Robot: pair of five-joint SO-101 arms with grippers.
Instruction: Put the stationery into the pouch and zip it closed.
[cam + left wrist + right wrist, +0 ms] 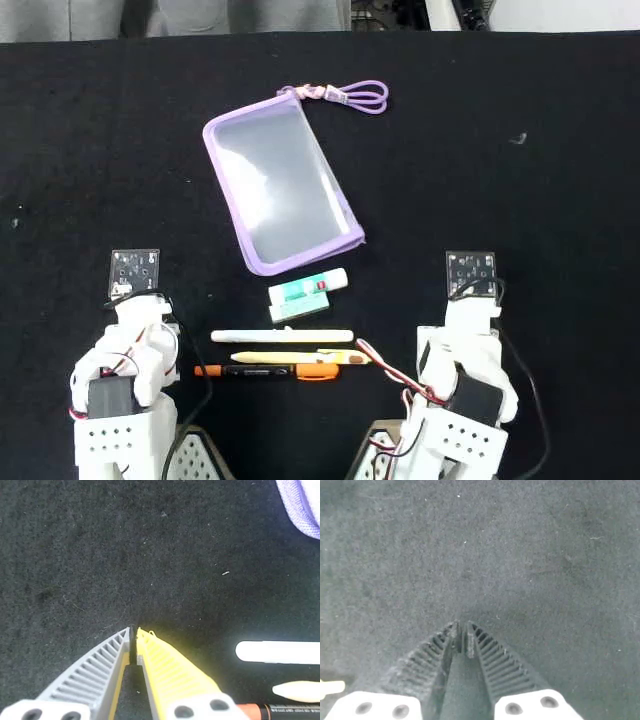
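Judging by the layout, the task has not begun: all the stationery lies loose on the counter (pixel 560 150) and the pouch (pixel 283 190) holds nothing. Both the left jaws and the right jaws are clenched tip to tip and grasp nothing.

The white pen (pixel 282 336), cream pen (pixel 300 356) and orange marker (pixel 268 371) lie between the two sets of jaws, parallel, with long axes crosswise to the arms. The glue stick (pixel 310 287) lies just beyond them, nearly crosswise too. The pouch rests flat farther ahead of the jaws. Its long axis runs away from the arms and leans left toward the far end, where the strap (pixel 350 97) is.

Whether the zip is open cannot be told. The next move likely calls for releasing one set of jaws and closing across a pen's thin width, or first opening the pouch.
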